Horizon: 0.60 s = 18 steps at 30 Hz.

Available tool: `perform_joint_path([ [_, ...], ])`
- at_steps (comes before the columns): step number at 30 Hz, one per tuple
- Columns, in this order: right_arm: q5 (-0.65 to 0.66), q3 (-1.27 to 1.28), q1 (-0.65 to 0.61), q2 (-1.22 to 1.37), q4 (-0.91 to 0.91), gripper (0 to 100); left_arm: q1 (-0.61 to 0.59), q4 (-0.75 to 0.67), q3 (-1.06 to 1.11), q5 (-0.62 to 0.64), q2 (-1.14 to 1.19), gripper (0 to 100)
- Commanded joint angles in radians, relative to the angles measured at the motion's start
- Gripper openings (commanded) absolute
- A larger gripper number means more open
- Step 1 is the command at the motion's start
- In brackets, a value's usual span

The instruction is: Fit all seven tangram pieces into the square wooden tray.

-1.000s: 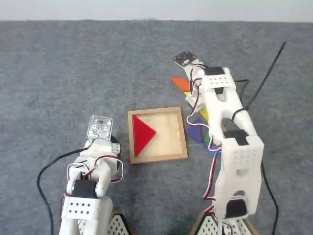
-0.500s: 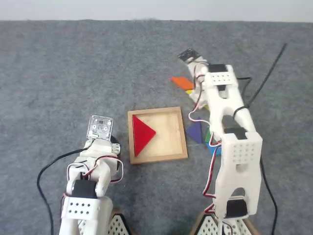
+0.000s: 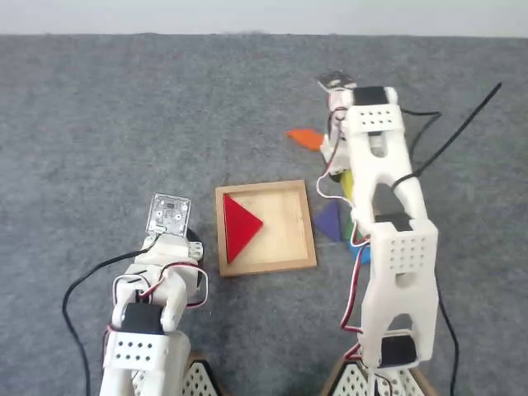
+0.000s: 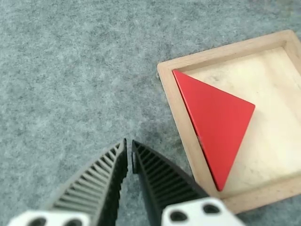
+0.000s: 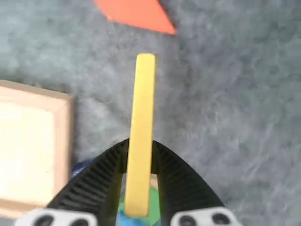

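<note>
The square wooden tray (image 3: 266,188) lies mid-table with a red triangle (image 3: 239,224) along its left side. My right gripper (image 5: 140,143) is shut on a yellow piece (image 5: 144,89), held on edge above the mat between the tray's rim (image 5: 63,150) and the orange piece (image 5: 134,12). The right arm (image 3: 375,157) stretches over the loose pieces to the right of the tray: an orange one (image 3: 305,138), a purple triangle (image 3: 328,221), and green and blue ones partly hidden under it. My left gripper (image 4: 129,143) is shut on nothing, low over the mat by the tray's left rim (image 4: 221,55).
Grey felt covers the table. The left arm (image 3: 157,289) sits at the near left, its cable trailing on the mat. A black cable (image 3: 458,124) runs off to the right of the right arm. Open mat lies left and beyond the tray.
The right arm has swung to the right and slightly farther from the tray. The left arm has not moved.
</note>
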Motion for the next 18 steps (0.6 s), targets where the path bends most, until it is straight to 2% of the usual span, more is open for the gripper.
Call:
perform_joint_path([
  [1,-0.066,-0.167,-0.079,-0.021,0.145,0.7,-0.005,0.002,-0.008,0.005,-0.012,1],
  [4,-0.072,-0.226,-0.108,-0.033,0.183,0.6,-0.005,0.002,-0.008,0.005,-0.012,1],
  [9,-0.127,-0.17,-0.113,-0.188,0.183,0.6,-0.005,0.002,-0.008,0.005,-0.012,1],
  [15,-0.144,0.124,-0.154,-0.433,0.154,0.6,-0.005,0.002,-0.008,0.005,-0.012,1],
  [18,-0.138,0.315,-0.163,-0.539,0.045,0.6,-0.005,0.002,-0.008,0.005,-0.012,1],
])
